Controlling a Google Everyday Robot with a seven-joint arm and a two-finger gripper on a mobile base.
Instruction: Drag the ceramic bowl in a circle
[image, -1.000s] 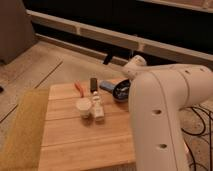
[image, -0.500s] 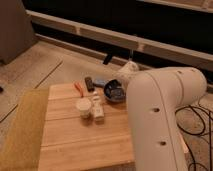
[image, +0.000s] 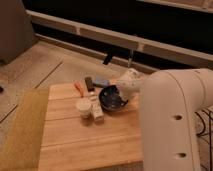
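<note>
The bowl (image: 111, 100) is sitting upright on the wooden table (image: 75, 140), toward its 2 o'clock corner. The gripper (image: 122, 91) is hanging at the bowl's 2 o'clock rim, on the bulky white arm (image: 170, 120) reaching in from 4 o'clock. It is shut, but I cannot tell whether it is holding anything. 1 white cup (image: 83, 106) is standing at the bowl's 8 o'clock, a pale bottle (image: 97, 112) just beside it. At the bowl's 10 to 11 o'clock, 3 small items are lying: an orange one (image: 79, 88), a dark block (image: 90, 83) and a grey-blue one (image: 102, 81). A yellowish mat (image: 20, 125) is lying at the table's 9 o'clock side.
</note>
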